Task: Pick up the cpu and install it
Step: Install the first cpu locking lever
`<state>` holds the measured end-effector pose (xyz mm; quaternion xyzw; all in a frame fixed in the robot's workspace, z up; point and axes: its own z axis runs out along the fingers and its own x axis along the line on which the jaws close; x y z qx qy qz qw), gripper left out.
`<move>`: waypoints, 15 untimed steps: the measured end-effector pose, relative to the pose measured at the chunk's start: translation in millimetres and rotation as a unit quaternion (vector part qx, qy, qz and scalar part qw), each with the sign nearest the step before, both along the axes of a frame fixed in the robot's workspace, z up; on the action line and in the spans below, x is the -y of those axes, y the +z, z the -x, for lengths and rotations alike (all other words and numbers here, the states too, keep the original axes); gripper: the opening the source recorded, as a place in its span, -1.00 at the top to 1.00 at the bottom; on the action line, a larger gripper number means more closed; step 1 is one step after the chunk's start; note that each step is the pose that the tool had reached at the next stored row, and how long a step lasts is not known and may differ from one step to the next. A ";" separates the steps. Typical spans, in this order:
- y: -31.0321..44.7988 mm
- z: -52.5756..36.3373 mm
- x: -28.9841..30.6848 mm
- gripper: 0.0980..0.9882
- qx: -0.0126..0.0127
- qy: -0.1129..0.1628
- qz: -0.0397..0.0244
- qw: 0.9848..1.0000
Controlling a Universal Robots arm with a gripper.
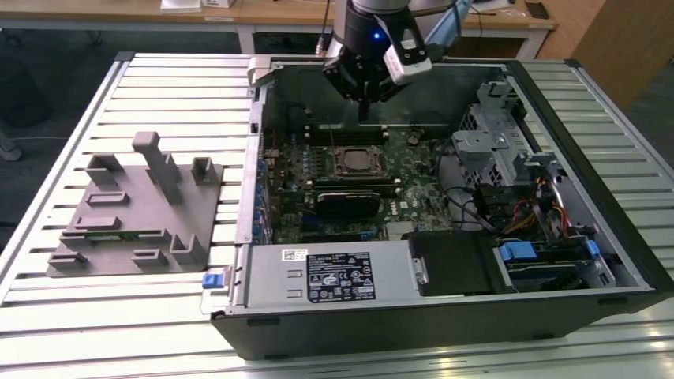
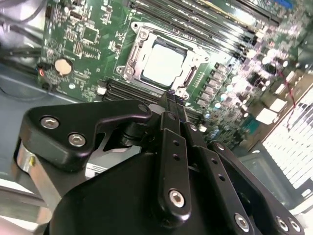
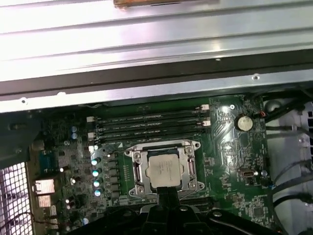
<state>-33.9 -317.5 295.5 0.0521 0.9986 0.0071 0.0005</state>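
Note:
The cpu (image 2: 164,63) is a pale silvery square lying flat inside the metal-rimmed socket frame (image 2: 138,39) on the green motherboard. The first wrist view shows the cpu (image 3: 164,170) in the same socket, and in the exterior view the socket (image 1: 355,160) sits mid-board inside the open computer case. My gripper (image 1: 364,109) hangs above the board, just behind the socket and apart from it. In the second wrist view my gripper (image 2: 171,95) has its black fingers pressed together with nothing between them, the tips just short of the socket's edge.
A grey plastic block with upright posts (image 1: 137,205) stands on the slatted table at the exterior view's left. Inside the case are the power supply (image 1: 327,272), drive cages and cables (image 1: 516,166), memory slots (image 3: 146,125) and a coin cell (image 3: 243,122). Case walls (image 1: 258,95) surround the board.

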 end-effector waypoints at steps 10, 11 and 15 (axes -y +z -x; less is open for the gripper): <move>-8.4 26.5 0.0 0.98 0.000 0.012 -0.003 1.000; -9.9 28.6 0.0 0.98 0.000 0.012 -0.003 1.000; -14.6 31.3 0.2 0.98 0.000 0.023 -0.004 1.000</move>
